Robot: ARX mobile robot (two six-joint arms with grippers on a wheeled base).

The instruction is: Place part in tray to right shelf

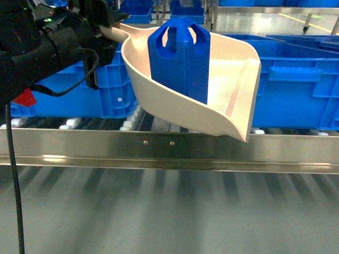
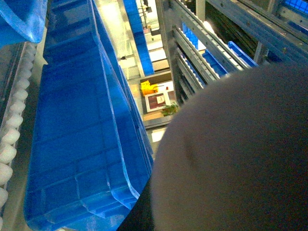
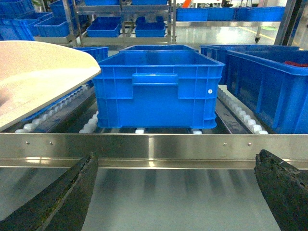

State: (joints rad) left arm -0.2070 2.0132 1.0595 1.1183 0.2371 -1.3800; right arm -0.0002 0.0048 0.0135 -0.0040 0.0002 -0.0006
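Part (image 1: 179, 58), bright blue, standing upright in the tray (image 1: 230, 90), held up over the right shelf (image 1: 159, 151) front rail, out ahead of the left fingers along the handle. Looks light, rigid and smooth-sided, so probably prone to sliding or toppling down the tilted scoop toward the lower lip. Best carried by the tray's handle rather than touched directly, with any tilt kept slow. Left gripper (image 1: 103, 24) at the handle end, dark and crowded into the frame corner; presumably clamped on the handle, but fingers themselves impossible to make out. Left wrist view partly blocked by a dark, blurred shape. Right gripper (image 3: 178, 192) with fingers (image 3: 62, 202) spread wide, holding nothing, facing the rail with a blue crate (image 3: 156, 89) straight beyond. Landing spot under the tray hidden.
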